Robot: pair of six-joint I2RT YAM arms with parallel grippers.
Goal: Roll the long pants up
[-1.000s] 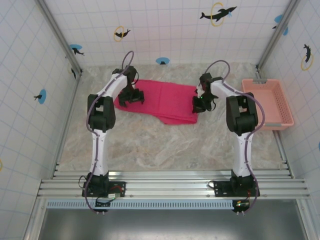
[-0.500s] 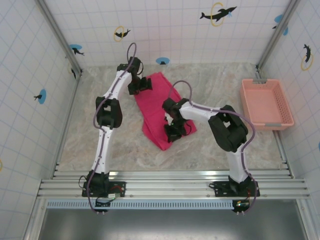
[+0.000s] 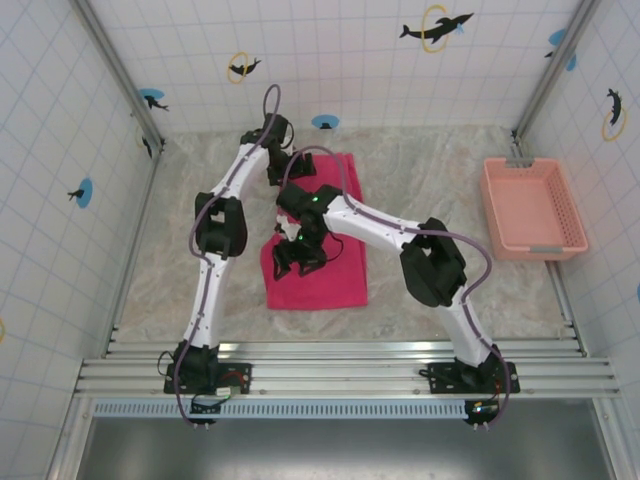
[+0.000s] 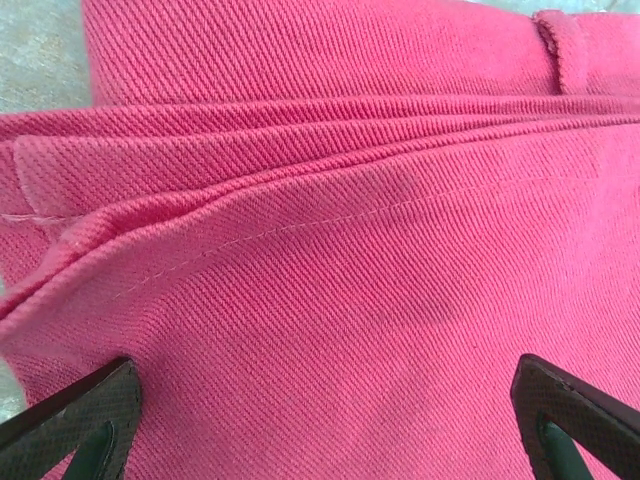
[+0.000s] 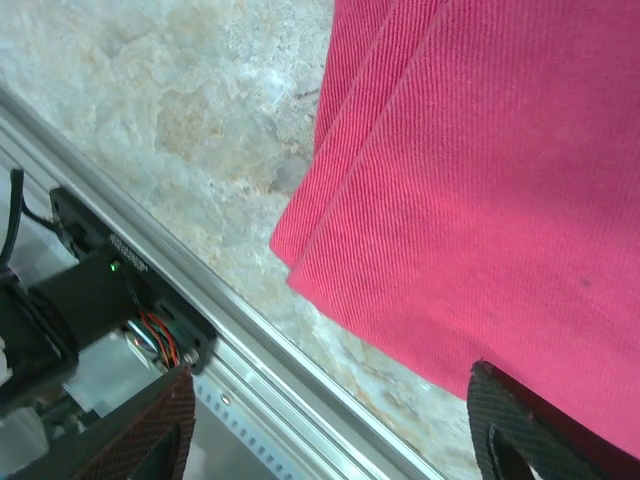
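The long pants [image 3: 318, 235] lie flat on the surface [image 3: 477, 301] as a folded strip. The strip's long axis runs from the far wall towards the arm bases, well apart from the pale pink basket [image 3: 487, 200] on the right. The left gripper [image 3: 285, 168] sits over the far short end. In its wrist view the fingers [image 4: 75, 425] are spread wide, with stitched, layered cloth [image 4: 330, 250] across the gap and nothing pinched between them. The right gripper [image 3: 300, 255] reaches across to the left side of the strip, about halfway down. Its fingers [image 5: 525, 425] are also spread wide and hold nothing, and the pants' near corner [image 5: 480, 200] and the bare surface lie ahead of them. I cannot tell whether the left pair of tips is pressing on the cloth; the right pair is clear of it. A roll would have to travel along the long axis from one short end. The left arm is nearer the far end, and the right arm is nearer the near hem. Whichever end starts the roll, both pairs of fingers would probably need to line up across the strip's short width.
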